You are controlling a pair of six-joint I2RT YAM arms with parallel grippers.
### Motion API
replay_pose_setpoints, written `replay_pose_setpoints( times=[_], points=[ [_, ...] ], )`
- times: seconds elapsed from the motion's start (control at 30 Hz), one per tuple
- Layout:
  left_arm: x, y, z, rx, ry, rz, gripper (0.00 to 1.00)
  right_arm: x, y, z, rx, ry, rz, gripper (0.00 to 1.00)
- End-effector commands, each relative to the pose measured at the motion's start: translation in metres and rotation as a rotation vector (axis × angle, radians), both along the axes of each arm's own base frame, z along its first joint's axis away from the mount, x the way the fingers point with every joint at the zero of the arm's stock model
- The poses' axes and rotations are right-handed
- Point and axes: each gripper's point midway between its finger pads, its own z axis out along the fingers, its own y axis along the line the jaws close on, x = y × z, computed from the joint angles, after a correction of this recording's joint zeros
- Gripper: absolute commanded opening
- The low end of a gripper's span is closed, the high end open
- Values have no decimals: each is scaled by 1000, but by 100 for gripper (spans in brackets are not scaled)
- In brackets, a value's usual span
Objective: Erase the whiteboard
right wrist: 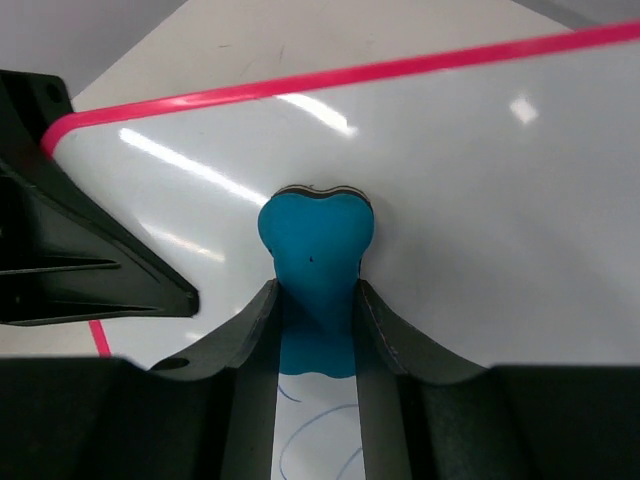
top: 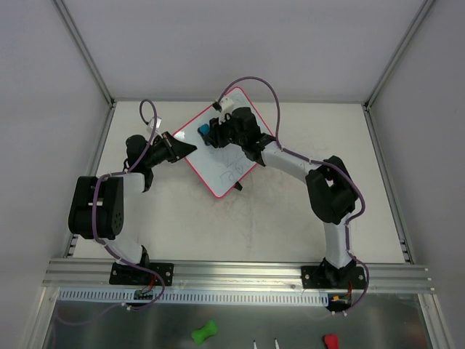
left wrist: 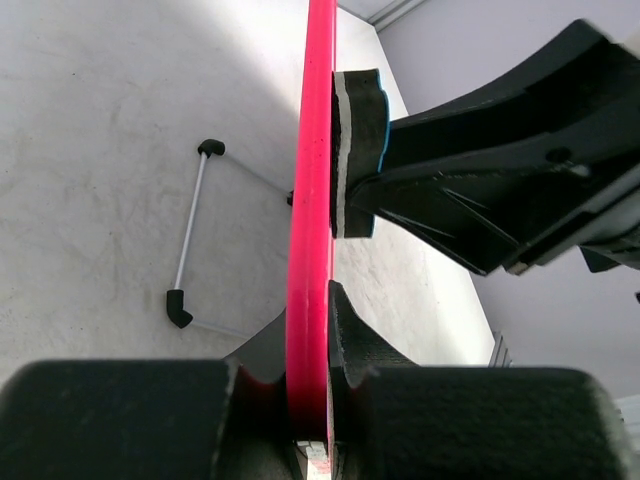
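Whiteboard [top: 227,163], top view: angled between my arms. L gripper [top: 183,147] is at its left corner, R gripper [top: 211,135] is over it w/ blue eraser [top: 204,130].

L wrist: jaws clamped tight on pink frame [left wrist: 310,150].

R wrist: fingers closed on eraser, pad on the white surface. Scribbles [right wrist: 320,440] not yet wiped.

Risk: pushing too hard could slip Whiteboard out of L grip.

You have the glossy white, pink-framed whiteboard [top: 221,166] in the upper centre of the top view. The left gripper [top: 189,149] clamps its left edge; the right gripper [top: 209,134] holds the blue bone-shaped foam eraser [top: 204,130] against its upper-left face.
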Motion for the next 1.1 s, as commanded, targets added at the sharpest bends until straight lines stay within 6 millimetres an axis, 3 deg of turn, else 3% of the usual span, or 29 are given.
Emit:
replay_pose_setpoints(
  times=[0.0,0.03,0.17,0.4,0.67,0.87,1.07],
  points=[
    [7,1,-4,96,-95,-1,0,11,-51,-64,-52,200,-185,0],
    [7,1,-3,96,-98,-1,0,10,-61,-73,-63,214,-222,0],
    [7,3,-4,99,-96,11,0,20,-88,-81,-51,253,-324,0],
    [6,2,-3,96,-95,7,0,13,-94,-87,-50,261,-316,0],
    [7,3,-2,98,-98,13,0,-33,-54,-75,-116,78,-135,0],
    [7,3,-3,96,-92,13,0,-69,-28,-82,-128,47,-10,0],
    [7,3,-3,96,-92,13,0,-93,-3,-88,-145,47,87,0]
  ],
)
